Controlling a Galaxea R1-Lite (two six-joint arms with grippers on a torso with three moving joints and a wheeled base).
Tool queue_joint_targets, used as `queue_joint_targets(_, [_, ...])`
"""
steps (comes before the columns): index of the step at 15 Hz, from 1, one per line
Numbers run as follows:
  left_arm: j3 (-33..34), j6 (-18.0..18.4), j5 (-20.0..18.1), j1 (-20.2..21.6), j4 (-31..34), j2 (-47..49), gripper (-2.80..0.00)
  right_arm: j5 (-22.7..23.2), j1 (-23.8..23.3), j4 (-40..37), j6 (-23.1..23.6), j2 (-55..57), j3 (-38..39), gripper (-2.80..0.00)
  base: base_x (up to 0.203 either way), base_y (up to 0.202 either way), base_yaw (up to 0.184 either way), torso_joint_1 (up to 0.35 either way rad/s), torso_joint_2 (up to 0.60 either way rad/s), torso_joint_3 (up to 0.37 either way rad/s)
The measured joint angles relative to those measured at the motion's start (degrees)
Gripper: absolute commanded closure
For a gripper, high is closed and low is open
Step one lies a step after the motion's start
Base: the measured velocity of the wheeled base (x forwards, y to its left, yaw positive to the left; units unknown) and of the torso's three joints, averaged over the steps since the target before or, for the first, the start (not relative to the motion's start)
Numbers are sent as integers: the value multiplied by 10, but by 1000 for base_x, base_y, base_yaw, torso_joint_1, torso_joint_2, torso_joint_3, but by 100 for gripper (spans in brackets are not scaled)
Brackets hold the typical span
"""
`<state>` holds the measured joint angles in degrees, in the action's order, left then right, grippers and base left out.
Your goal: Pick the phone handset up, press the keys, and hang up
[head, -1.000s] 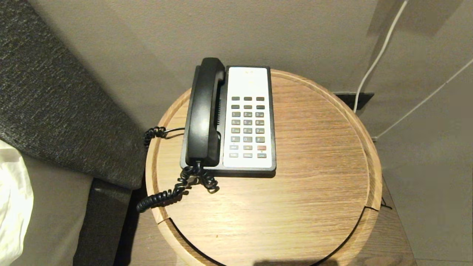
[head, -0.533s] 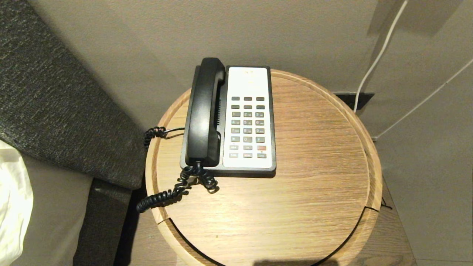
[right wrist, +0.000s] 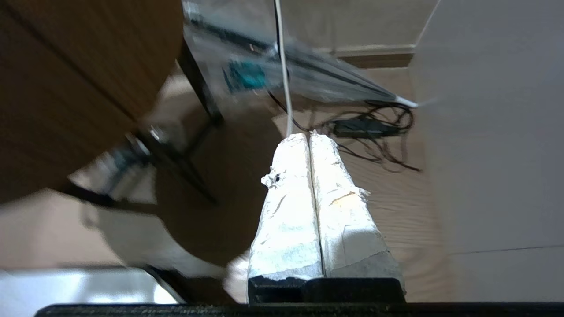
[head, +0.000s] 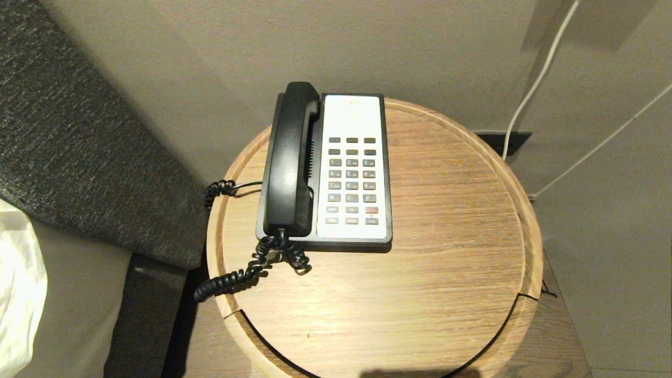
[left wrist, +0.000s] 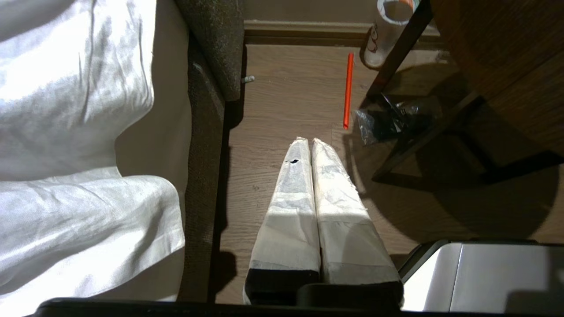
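The phone handset [head: 290,157] lies in its cradle on the phone base [head: 353,168], toward the worktop's [head: 446,262] far edge. Both the left tool [left wrist: 311,143] and the right tool [right wrist: 309,137] hang clenched and empty over the floor, below the worktop.

Nothing in the head view has changed; the phone handset [head: 287,163] lies cradled as before.

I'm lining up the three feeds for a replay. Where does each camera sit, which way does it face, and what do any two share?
Head view: on the robot's head, looking down at the phone handset cradled on the round table; no arm shows.
Left wrist view: behind the left gripper, shut, facing the floor beside the bed.
Right wrist view: behind the right gripper, shut, facing floor cables.
Shared: both wrist views catch the table's dark underside.
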<state>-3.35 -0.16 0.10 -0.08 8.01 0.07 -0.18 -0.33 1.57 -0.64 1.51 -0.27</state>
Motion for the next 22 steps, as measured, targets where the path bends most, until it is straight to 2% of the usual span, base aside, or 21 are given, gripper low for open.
queue_joint_targets(2, [2,22,-2,1,-3,0,0,4,0,-16,44,-1,2,0,0,0,0,0,0,0])
queue_joint_targets(3, [2,26,-1,1,-2,0,0,4,0,-21,47,-2,2,0,0,0,0,0,0,0])
queue_joint_targets(5, [3,23,-2,0,-3,0,0,5,0,-23,40,-2,1,0,0,0,0,0,0,0])
queue_joint_targets(7, [3,1,1,0,-3,0,0,7,0,-32,40,-3,-1,0,0,0,0,0,0,0])
queue_joint_targets(9, [4,30,-1,0,-3,0,0,6,0,-29,39,-3,-2,0,0,0,0,0,0,0])
queue_joint_targets(10, [4,34,-1,0,-3,0,0,5,0,-25,38,-3,-1,0,0,0,0,0,0,0])
queue_joint_targets(12, [5,17,0,0,-3,0,0,4,0,-18,26,-3,1,0,0,0,0,0,0,0])
queue_joint_targets(15, [8,49,-7,0,-14,0,0,3,0,-17,20,-3,2,0,0,0,0,0,0,0])
queue_joint_targets(22, [19,45,-8,0,-46,0,0,3,0,-16,20,-4,2,0,0,0,0,0,0,0])
